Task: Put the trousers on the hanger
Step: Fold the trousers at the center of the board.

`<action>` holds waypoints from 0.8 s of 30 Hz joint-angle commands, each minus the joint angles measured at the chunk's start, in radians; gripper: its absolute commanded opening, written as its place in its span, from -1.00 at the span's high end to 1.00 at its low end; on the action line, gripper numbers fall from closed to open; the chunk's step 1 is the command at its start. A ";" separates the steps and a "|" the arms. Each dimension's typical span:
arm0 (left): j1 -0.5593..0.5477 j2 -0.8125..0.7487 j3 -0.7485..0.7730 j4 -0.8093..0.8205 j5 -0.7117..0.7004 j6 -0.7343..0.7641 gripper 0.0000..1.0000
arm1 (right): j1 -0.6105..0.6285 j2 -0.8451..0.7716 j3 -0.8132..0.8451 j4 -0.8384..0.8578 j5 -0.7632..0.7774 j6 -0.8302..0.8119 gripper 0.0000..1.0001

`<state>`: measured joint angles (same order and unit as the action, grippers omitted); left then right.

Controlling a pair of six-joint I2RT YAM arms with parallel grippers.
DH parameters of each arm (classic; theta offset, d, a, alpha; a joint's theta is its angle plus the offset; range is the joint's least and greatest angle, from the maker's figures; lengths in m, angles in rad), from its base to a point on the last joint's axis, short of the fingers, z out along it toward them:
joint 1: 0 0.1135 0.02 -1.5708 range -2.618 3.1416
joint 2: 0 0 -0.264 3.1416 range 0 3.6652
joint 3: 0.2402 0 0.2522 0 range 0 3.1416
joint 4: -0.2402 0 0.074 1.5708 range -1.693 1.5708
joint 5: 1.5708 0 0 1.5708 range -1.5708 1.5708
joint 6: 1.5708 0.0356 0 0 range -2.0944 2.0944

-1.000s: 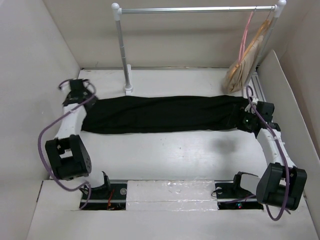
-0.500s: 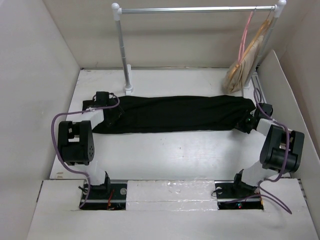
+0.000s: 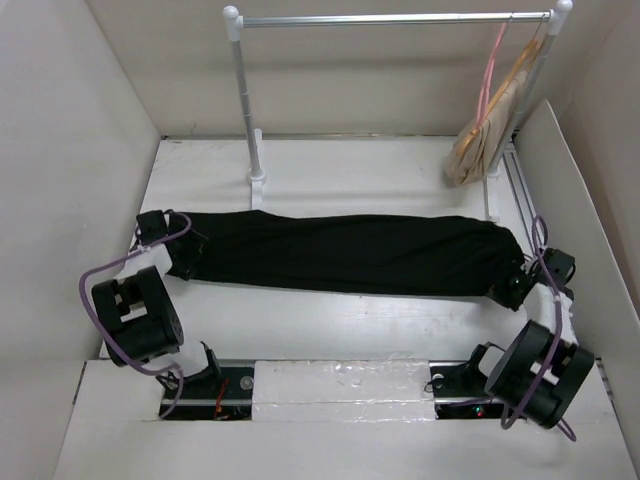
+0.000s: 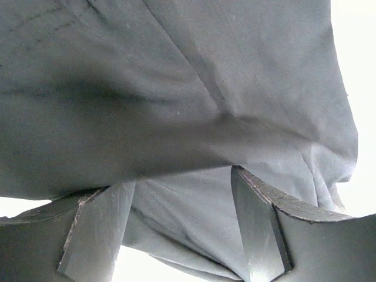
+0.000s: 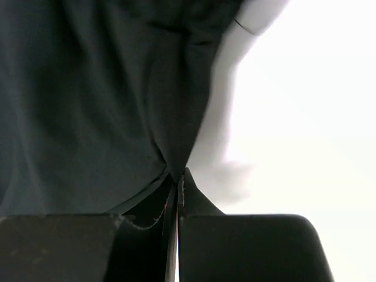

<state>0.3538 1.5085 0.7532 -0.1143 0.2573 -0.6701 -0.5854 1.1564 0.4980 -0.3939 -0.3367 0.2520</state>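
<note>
Top view shows the long black soft trousers (image 3: 350, 253) flat on the white table (image 3: 400, 320), right gripper (image 5: 178, 182) pinching one end, left gripper (image 4: 182, 223) maybe open around the other; next, open the right gripper.

This is a robot test bench in a lab, not a home: a white table (image 3: 330, 320) is boxed in by plain white panels (image 3: 70, 150) on the left, right and far sides, with no furniture or decoration around it. At the table's near edge two robot arms are bolted to a metal rail (image 3: 340, 385), with purple cables (image 3: 100, 275) looping from them. At the table's far side stands a small metal clothes rail (image 3: 390, 19) with hangers at its right end.
</note>
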 commanded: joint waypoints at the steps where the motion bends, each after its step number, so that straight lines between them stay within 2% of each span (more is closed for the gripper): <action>1: 0.008 -0.068 -0.057 -0.159 -0.151 0.046 -0.29 | -0.066 -0.122 -0.004 -0.161 0.015 -0.141 1.00; 3: 0.008 -0.169 -0.098 -0.199 -0.211 0.046 -0.30 | -0.123 -0.199 -0.004 -0.235 -0.028 -0.198 0.94; 7: -0.001 -0.243 -0.083 -0.261 -0.288 0.000 -0.30 | -0.094 -0.222 0.028 -0.365 -0.038 -0.237 0.87; 10: -0.001 -0.271 -0.051 -0.321 -0.279 -0.031 -0.31 | -0.047 -0.202 0.077 -0.375 -0.045 -0.240 0.01; 11: -0.010 -0.277 -0.031 -0.321 -0.264 -0.034 -0.32 | -0.047 -0.192 0.118 -0.384 -0.051 -0.240 -0.62; 12: -0.022 -0.283 -0.017 -0.321 -0.233 -0.037 -0.33 | -0.016 -0.184 0.144 -0.401 -0.058 -0.238 -0.79; 13: -0.038 -0.286 0.016 -0.320 -0.228 -0.039 -0.35 | -0.001 -0.172 0.169 -0.402 -0.062 -0.240 -0.86; 17: -0.117 -0.309 0.121 -0.323 -0.245 -0.049 -0.38 | 0.059 -0.120 0.307 -0.410 -0.056 -0.224 -0.90; 18: -0.154 -0.320 0.135 -0.321 -0.316 -0.052 -0.38 | 0.071 -0.113 0.351 -0.408 -0.048 -0.226 -0.91; 20: -0.196 -0.356 0.150 -0.277 -0.329 -0.046 -0.40 | 0.071 -0.098 0.382 -0.405 -0.013 -0.221 -0.93; 23: -0.292 -0.392 0.117 -0.179 -0.279 -0.040 -0.44 | 0.071 -0.070 0.378 -0.350 0.030 -0.201 -1.00; 24: -0.318 -0.387 0.107 -0.156 -0.224 -0.040 -0.45 | 0.049 -0.067 0.358 -0.330 0.036 -0.186 -1.00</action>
<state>0.0887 1.1481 0.8700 -0.3489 -0.0185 -0.7094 -0.5201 1.0718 0.8619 -0.7673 -0.3492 0.0422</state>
